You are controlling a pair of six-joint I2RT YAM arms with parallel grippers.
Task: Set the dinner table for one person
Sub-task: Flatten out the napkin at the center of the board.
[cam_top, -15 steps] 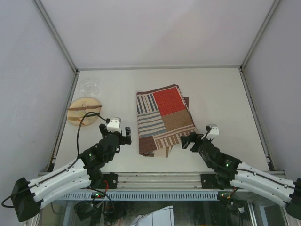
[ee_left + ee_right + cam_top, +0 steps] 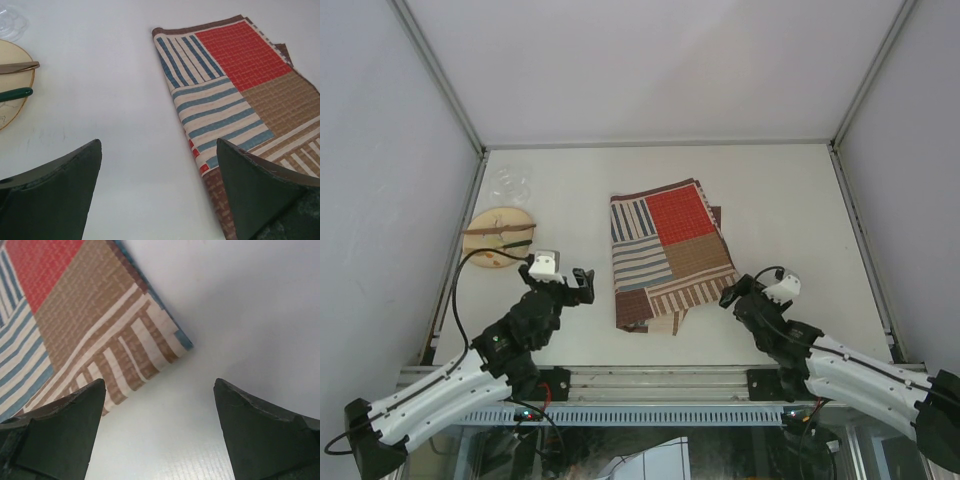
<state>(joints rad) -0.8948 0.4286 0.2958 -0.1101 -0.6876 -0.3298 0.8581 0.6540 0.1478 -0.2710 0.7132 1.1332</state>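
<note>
The white dinner table (image 2: pixel 780 200) carries a folded red, brown and blue striped placemat (image 2: pixel 668 252) in the middle. A round wooden-coloured plate (image 2: pixel 498 237) with cutlery across it lies at the left. My left gripper (image 2: pixel 578 283) is open and empty, well above the table just left of the placemat's near left corner; the left wrist view (image 2: pixel 159 145) shows the placemat (image 2: pixel 240 85) and the plate (image 2: pixel 10 107). My right gripper (image 2: pixel 735 293) is open and empty, just right of the placemat's near right corner (image 2: pixel 75 325), with bare table between its fingers (image 2: pixel 159 382).
A clear glass (image 2: pixel 510 183) stands behind the plate at the far left, also in the left wrist view (image 2: pixel 10 22). A knife (image 2: pixel 17 66) and a green-handled utensil (image 2: pixel 15 93) rest on the plate. Aluminium rails edge the table.
Both arms have shifted slightly outward: the left wrist to the left, the right wrist to the right and a little nearer. Both grippers remain open; nothing on the table moved.
</note>
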